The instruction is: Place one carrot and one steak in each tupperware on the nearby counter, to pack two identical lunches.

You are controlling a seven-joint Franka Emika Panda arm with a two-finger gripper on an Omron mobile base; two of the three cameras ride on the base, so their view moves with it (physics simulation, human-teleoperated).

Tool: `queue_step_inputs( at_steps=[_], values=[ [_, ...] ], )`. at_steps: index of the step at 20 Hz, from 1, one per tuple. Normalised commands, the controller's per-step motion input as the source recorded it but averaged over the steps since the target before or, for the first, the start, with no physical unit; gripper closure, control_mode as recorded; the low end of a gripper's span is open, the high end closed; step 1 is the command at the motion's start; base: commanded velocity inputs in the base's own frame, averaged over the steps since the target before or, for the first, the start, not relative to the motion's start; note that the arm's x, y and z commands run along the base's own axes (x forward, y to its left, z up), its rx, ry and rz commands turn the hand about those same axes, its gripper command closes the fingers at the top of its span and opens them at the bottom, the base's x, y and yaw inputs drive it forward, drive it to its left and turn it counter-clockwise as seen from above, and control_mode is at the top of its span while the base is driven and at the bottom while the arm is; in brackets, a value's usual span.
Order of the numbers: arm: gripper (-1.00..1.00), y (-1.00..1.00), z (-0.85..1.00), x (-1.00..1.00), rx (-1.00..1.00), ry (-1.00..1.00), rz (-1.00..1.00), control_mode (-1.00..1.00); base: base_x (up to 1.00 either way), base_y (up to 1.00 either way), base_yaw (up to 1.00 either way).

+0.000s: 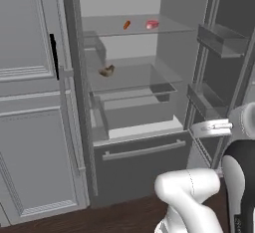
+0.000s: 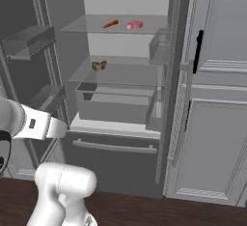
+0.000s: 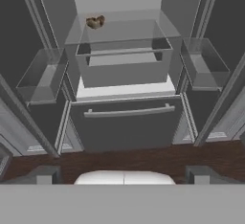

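An open fridge faces me. On its top glass shelf lie an orange carrot [image 1: 127, 25] [image 2: 110, 23] and, just right of it, a pink-red steak [image 1: 152, 24] [image 2: 134, 25]. One shelf lower, at the left, rests a dark brown steak [image 1: 106, 70] [image 2: 99, 65] [image 3: 95, 22]. My gripper [image 3: 122, 175] is open and holds nothing, standing well back from the shelves and aimed at the fridge's lower half. Its fingertips [image 3: 44, 174] stand wide apart. The tupperware and the counter are out of view.
A clear crisper drawer [image 3: 123, 62] sits under the middle shelf, above a grey freezer drawer with a bar handle [image 1: 142, 151]. Open fridge doors with clear bins [image 3: 203, 62] flank both sides. Grey panelled cabinets [image 1: 35, 127] stand beside the fridge on a dark wood floor.
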Motion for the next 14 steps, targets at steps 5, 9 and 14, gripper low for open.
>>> queue_step_inputs(
  at_steps=[5,9,14],
  values=[
    [-1.00,0.00,0.00,0.00,0.00,0.00,0.00,1.00,0.51,-0.12,-0.08],
    [-1.00,0.00,0.00,0.00,0.00,0.00,0.00,1.00,0.73,-0.13,-0.01],
    [-1.00,0.00,0.00,0.00,0.00,0.00,0.00,1.00,0.91,-0.04,0.00]
  ],
)
